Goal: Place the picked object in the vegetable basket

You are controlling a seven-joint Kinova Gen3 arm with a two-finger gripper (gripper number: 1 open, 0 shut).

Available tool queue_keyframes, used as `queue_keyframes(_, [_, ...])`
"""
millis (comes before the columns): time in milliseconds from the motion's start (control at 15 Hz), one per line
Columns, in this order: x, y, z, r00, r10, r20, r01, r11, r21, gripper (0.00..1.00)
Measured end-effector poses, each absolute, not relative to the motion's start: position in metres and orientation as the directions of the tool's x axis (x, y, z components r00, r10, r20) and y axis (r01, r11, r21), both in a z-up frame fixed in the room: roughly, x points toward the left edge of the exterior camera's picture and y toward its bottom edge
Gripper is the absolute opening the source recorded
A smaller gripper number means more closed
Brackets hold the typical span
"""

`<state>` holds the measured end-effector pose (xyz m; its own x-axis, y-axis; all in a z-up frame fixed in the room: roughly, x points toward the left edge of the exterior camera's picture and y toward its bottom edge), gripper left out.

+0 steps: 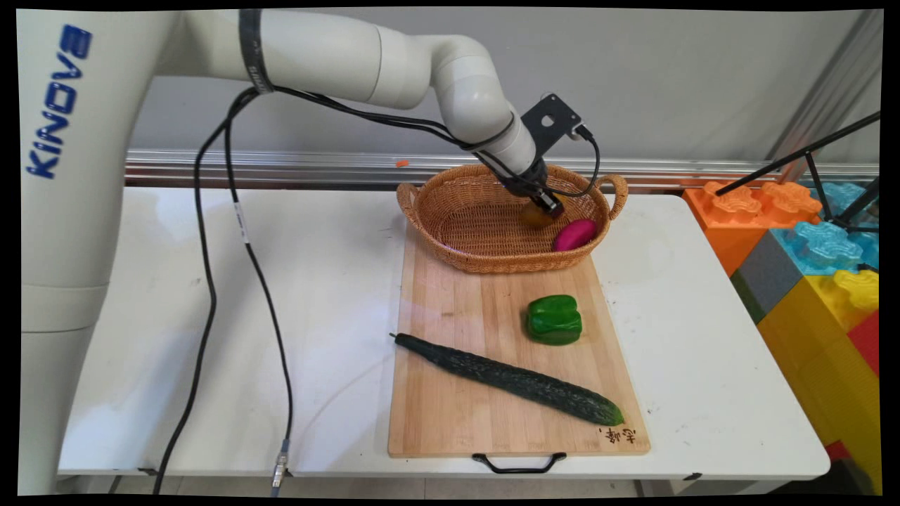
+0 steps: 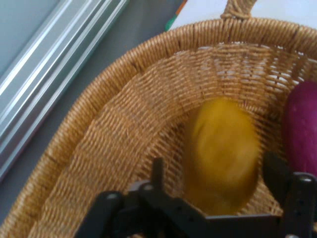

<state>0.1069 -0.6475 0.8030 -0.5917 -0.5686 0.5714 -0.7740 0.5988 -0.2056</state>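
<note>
A white robot arm reaches in from the upper left, bends at the wrist, and slants down to the right into a woven wicker basket [image 1: 485,232]. Black cables hang from the arm and trail down over the white table [image 1: 703,337].

The black hand [image 1: 547,204] is low inside the basket, near its right end, tilted rather than straight down. In the hand view its two fingers [image 2: 157,171] stand apart on either side of a yellow-brown rounded fruit [image 2: 221,151], which lies on the basket floor between them. Whether the fingers touch the fruit cannot be told. Just to the right of the fruit, also in the basket, lies a magenta oblong fruit [image 1: 574,234], leaning against the basket's right wall.

The basket sits on the far end of a wooden cutting board [image 1: 450,414]. On the board, a green bell pepper [image 1: 555,319] rests near the middle right, and a long dark green cucumber [image 1: 508,378] lies diagonally across the near half. Large coloured toy blocks [image 1: 808,260] stand beside the table on the right.
</note>
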Motion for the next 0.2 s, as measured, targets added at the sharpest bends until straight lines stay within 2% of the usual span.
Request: queue_keyframes(200, [0.1031, -0.653, 0.8108, -0.588, -0.556, 0.587, -0.772, 0.602, -0.203, 1.0])
